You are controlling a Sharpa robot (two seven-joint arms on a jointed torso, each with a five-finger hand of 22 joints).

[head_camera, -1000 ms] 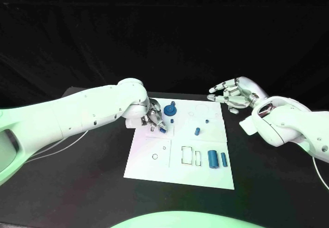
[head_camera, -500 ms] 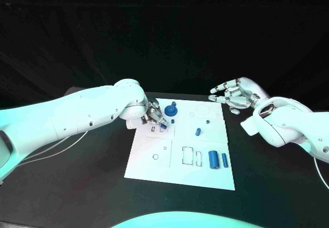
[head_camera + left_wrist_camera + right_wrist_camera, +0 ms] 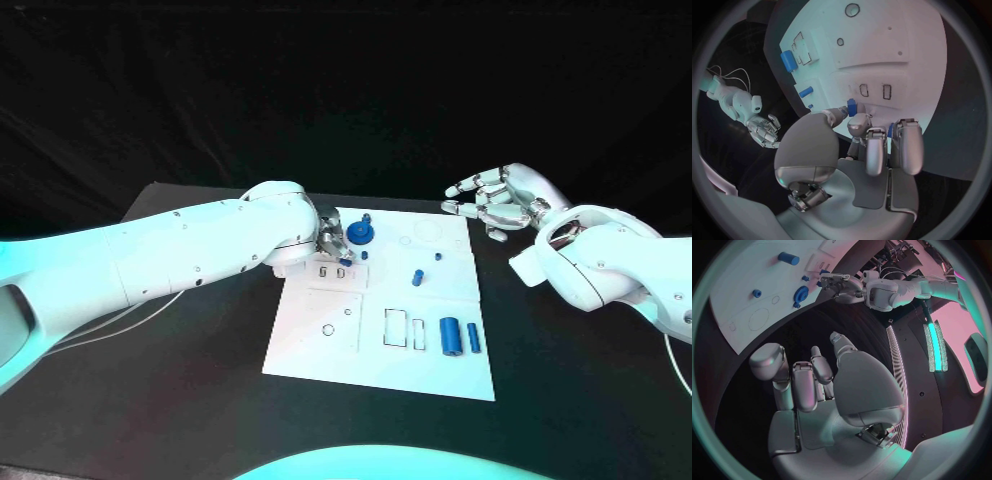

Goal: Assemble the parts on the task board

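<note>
The white task board point(image 3: 325, 345) lies mid-table. My left hand point(image 3: 329, 240) hovers over its far left part, right beside a round blue part point(image 3: 359, 233). In the left wrist view the thumb and a finger of the left hand point(image 3: 856, 150) pinch a small blue part point(image 3: 851, 106) close to two small slots point(image 3: 875, 90). Those slots point(image 3: 330, 271) show just in front of the hand. A blue cylinder point(image 3: 449, 334) and a thinner blue pin point(image 3: 473, 337) lie at the near right. My right hand point(image 3: 498, 205) is off the far right corner, fingers apart, holding nothing.
Small blue pegs point(image 3: 417, 277) stand near the board's middle, one more point(image 3: 436, 254) further back. Rectangular recesses point(image 3: 394, 326) and a small round hole point(image 3: 327, 329) sit in the near half. Black table point(image 3: 188, 330) surrounds the board. The right wrist view shows the board point(image 3: 736, 315) and round part point(image 3: 801, 292).
My left hand has drawn back toward the board's far edge with the small blue part, uncovering the two small slots. The right hand has stayed in place.
</note>
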